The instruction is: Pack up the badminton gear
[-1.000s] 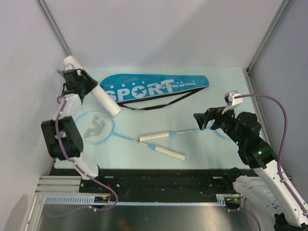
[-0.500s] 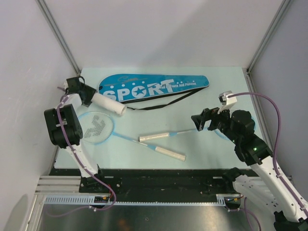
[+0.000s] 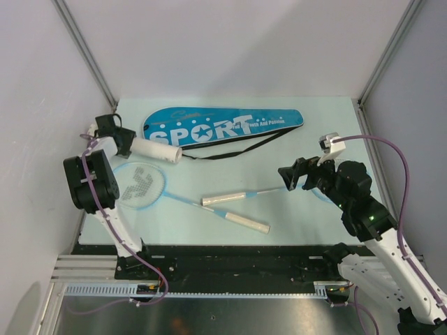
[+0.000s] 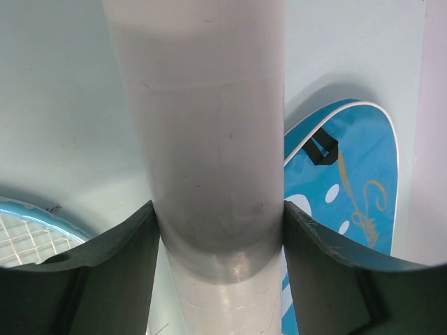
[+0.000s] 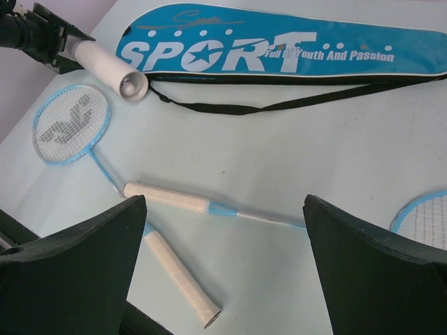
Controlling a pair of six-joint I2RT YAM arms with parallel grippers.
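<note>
Overhead, the left gripper (image 3: 117, 137) is clenched on the middle of the white tube (image 3: 159, 149), held low over the table (image 3: 314, 223). The tube's long axis runs through the jaws to the right, and its open mouth stops just short of the racket bag (image 3: 230, 124). The bag, lettered "SPORT" in large white type, stretches left to right beyond the tube, with its black strap (image 3: 237, 145) trailing along the near side. Just nearer than the tube lies the head of the first racket (image 3: 140, 186), its handle pointing right and nearer. The second racket (image 3: 225, 199) crosses it, its shaft running right to pass beneath the right gripper (image 3: 293, 176), which hovers released, jaws spread wide on nothing.

From the left wrist, the tube fills the centre, with both fingers (image 4: 91, 279) pressed against its sides. The bag's rounded end lies to the right, its gold script unreadable, and a sliver of racket strings shows at the left.

From the right wrist, the bag lies ahead of the wide-set fingers (image 5: 70, 265) and reads "SPORT" and "Full Of Youth And Passion". The tube's mouth lies ahead-left, beside the strap. The crossed handles lie just ahead of the fingers.
</note>
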